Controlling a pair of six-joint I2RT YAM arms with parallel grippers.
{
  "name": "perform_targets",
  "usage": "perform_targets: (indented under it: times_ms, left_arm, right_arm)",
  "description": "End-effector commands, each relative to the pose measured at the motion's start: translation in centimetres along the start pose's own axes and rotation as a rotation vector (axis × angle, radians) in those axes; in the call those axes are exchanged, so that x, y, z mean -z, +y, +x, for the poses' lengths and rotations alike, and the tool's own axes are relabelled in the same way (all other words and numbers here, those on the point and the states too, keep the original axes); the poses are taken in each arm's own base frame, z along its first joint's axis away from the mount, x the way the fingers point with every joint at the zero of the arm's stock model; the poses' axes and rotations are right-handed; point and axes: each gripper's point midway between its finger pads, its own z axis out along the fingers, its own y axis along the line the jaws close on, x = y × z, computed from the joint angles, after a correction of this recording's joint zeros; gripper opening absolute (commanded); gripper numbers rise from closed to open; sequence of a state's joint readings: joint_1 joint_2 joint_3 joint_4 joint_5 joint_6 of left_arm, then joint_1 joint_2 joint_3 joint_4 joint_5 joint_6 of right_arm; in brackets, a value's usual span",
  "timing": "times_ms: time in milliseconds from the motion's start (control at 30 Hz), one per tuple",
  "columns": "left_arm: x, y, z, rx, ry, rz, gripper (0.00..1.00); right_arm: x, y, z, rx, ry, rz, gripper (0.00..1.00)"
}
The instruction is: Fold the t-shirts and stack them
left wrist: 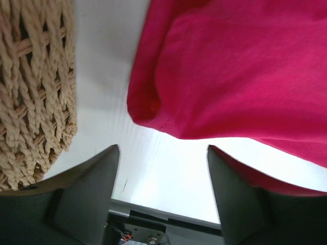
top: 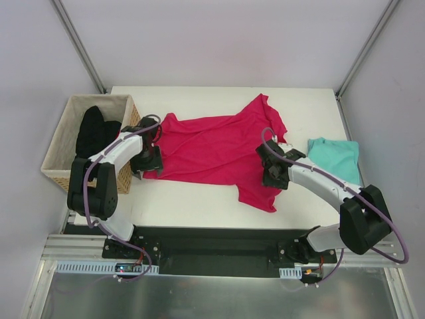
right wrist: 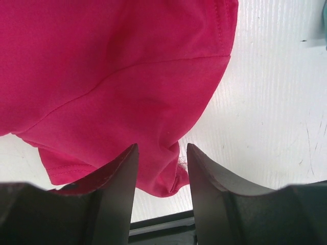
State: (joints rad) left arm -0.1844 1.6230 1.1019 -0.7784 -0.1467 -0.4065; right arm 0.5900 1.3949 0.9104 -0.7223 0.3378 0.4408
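My left gripper point(left wrist: 162, 151) stands spread, empty, at the hem of the magenta t-shirt point(top: 212, 149), which lies spread across the middle of the tabletop point(top: 199, 206). My right gripper point(right wrist: 162, 149) straddles a bunched sleeve fold; whether it pinches, I cannot tell. The teal t-shirt point(top: 335, 158) lies at the right edge.

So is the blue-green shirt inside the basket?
No, the teal shirt lies on the table at the right, while the basket on the left holds a black garment.
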Motion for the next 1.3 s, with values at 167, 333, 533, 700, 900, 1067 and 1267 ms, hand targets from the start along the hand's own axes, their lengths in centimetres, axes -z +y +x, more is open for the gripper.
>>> perform_targets:
  times_ms: [167, 333, 533, 700, 900, 1067, 1267]
  left_arm:
    - [1.4, 1.2, -0.5, 0.075, -0.079, -0.037, 0.52]
    - [1.2, 1.8, -0.8, 0.088, -0.089, -0.067, 0.53]
    - [0.2, 2.5, -0.7, 0.114, -0.061, -0.092, 0.53]
    - [-0.7, 2.0, -1.0, 0.119, -0.039, -0.09, 0.53]
    - [-1.6, 1.3, -1.8, 0.118, -0.021, -0.085, 0.53]
    - [-2.0, 1.0, -2.3, 0.113, -0.016, -0.084, 0.53]
    - [-2.2, 0.8, -2.5, 0.115, -0.015, -0.079, 0.53]
  right_arm:
    - [3.2, -0.3, -2.6, -0.02, -0.09, -0.011, 0.46]
    - [3.4, -0.4, -2.7, -0.031, -0.094, -0.016, 0.46]
    - [4.2, -0.7, -2.9, -0.039, -0.112, -0.019, 0.46]
    - [4.6, -0.7, -3.3, -0.037, -0.118, -0.016, 0.46]
    - [5.0, -0.9, -3.6, -0.033, -0.126, -0.011, 0.46]
    - [5.3, -1.2, -3.7, -0.032, -0.13, -0.002, 0.46]
    - [5.3, -1.3, -3.7, -0.035, -0.127, 0.006, 0.47]
